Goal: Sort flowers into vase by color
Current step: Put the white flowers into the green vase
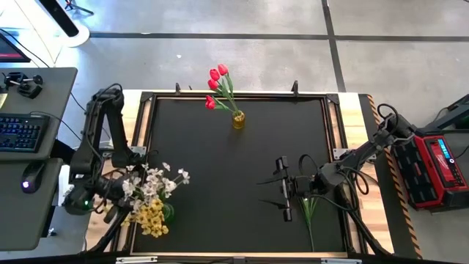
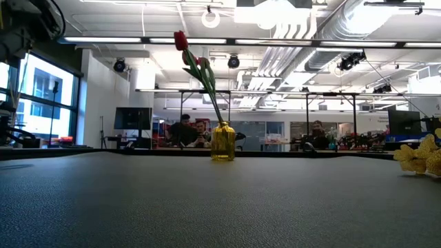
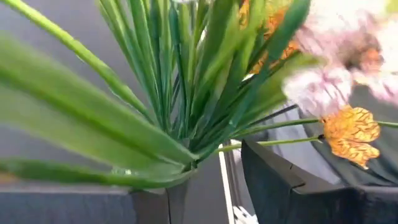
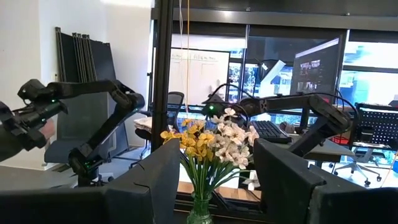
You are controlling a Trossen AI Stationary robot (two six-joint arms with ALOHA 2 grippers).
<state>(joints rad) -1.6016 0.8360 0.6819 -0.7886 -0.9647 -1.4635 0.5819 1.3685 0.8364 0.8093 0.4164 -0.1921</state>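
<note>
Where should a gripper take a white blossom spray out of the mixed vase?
Probably on its green stem below the white blossoms, coming from above: the stems stand bunched in the mixed vase with the yellow blossoms, and the heads look too loose to pinch.

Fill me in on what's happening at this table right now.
Two robot arms are sorting artificial flowers into vases by colour. The red tulips already stand in a yellow vase at the far edge of the black mat. The left gripper is at the mixed bunch of white blossoms and yellow blossoms in a second vase near the mat's left corner. The right gripper hovers open over the mat's right side, with green stems lying beneath its arm.
</note>
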